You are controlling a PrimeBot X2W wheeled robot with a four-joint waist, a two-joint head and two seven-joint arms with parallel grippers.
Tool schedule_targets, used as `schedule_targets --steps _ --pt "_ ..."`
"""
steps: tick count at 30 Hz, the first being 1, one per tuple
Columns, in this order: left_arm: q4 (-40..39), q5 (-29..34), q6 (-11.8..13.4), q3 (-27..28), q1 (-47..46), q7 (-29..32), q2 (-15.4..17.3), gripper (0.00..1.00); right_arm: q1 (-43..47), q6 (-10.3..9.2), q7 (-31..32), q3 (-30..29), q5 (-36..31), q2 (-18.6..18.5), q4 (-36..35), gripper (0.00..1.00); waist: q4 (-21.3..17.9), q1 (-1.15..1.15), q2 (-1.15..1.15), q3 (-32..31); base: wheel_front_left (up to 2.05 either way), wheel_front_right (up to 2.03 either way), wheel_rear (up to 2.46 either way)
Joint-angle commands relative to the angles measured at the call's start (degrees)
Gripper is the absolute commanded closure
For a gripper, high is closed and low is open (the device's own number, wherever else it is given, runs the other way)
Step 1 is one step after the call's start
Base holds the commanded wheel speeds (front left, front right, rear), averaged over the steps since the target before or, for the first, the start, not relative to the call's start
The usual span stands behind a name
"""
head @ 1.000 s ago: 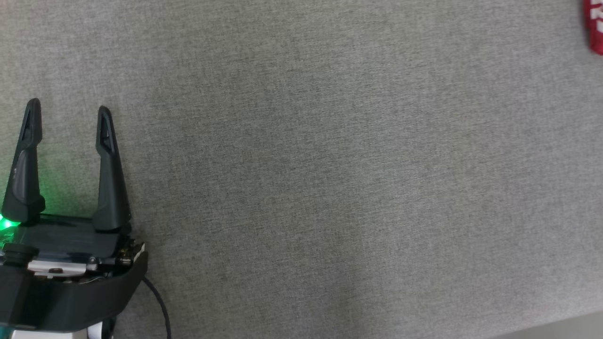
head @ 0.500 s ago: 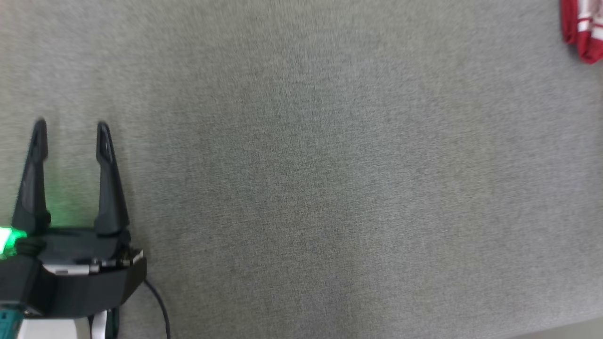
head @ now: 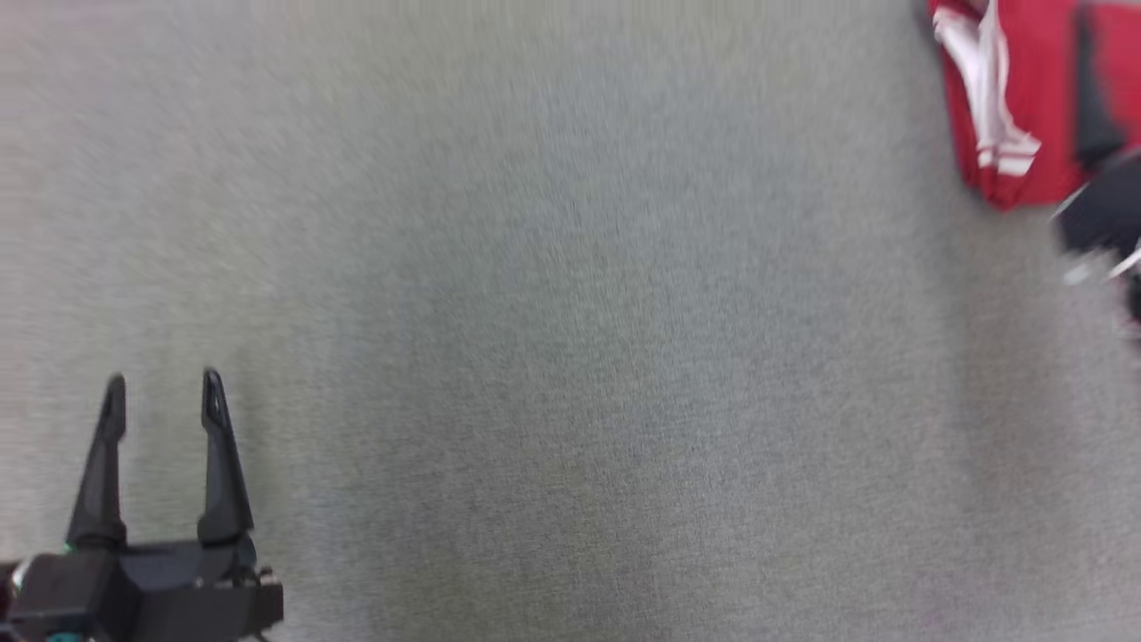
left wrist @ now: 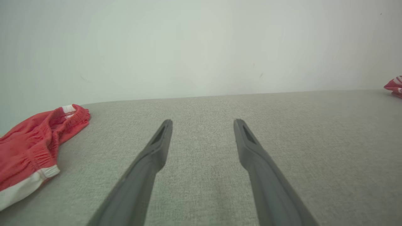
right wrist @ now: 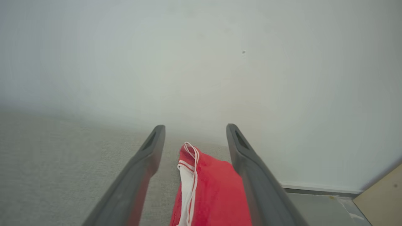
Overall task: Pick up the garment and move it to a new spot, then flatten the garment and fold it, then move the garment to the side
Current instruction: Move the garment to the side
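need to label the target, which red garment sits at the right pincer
The red garment with white stripes, lying below the open right pincer. The other, red shorts with a gathered waistband, lies beside the left pincer.

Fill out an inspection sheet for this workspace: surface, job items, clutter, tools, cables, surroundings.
Surface: grey woven fabric surface, flat, evenly textured.
Job's things: red cloth garment with white trim, lying at the head view's upper right.
Clutter: second red cloth piece with white band, crumpled, at the left of the left wrist view.
Tools: left tool open, holding nothing; right tool open, fingers spread above the garment, not gripping it.
Cables: nothing seen.
Surroundings: plain pale wall behind the surface; tan wooden panel at the right wrist view's lower right corner.
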Motion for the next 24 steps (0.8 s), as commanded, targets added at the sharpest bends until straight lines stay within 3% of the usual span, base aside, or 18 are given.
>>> schedule_targets --steps 1,13,24 --pt "0.3 -0.5 0.0 0.1 1.0 -0.2 -0.2 0.00 1.1 -0.16 -0.4 0.2 0.1 0.7 -0.2 0.00 2.0 0.01 0.00 -6.1 0.00 0.00 0.00" --pt "3.6 -0.6 0.6 -0.3 6.3 -0.2 -0.9 0.00 15.0 -0.16 -6.3 0.9 0.6 11.9 -2.7 0.00 4.3 0.01 0.00 -15.0 0.00 0.00 0.00" --pt "6.0 -0.8 1.1 -0.8 8.5 -0.2 -1.2 0.00 26.8 -0.16 -9.8 0.3 1.5 16.9 -6.2 0.00 4.8 0.01 0.00 -18.1 0.00 0.00 0.00"
